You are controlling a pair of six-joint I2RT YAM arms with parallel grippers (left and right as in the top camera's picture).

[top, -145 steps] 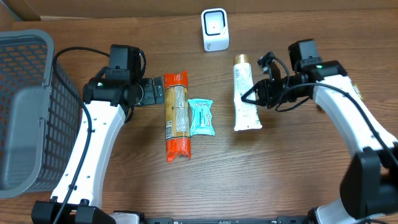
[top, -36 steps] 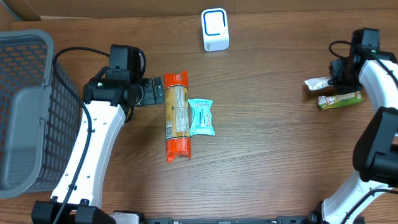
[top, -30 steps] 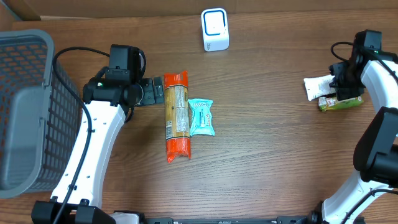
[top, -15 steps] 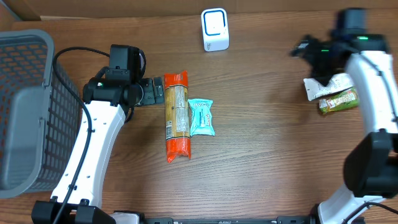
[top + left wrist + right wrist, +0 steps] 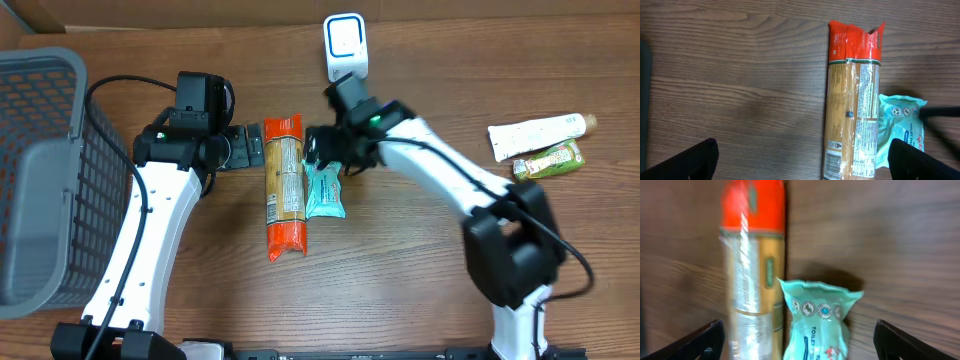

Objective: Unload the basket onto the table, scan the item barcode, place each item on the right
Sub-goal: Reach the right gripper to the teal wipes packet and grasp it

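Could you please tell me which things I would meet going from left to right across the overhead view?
Grey basket → spaghetti packet → teal packet → white tube.

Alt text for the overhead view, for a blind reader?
The open right gripper hovers over the far end of a teal packet beside a pasta pack. The open left gripper sits left of the pasta; a scanner stands behind, a grey basket far left, a tube and green packet far right.
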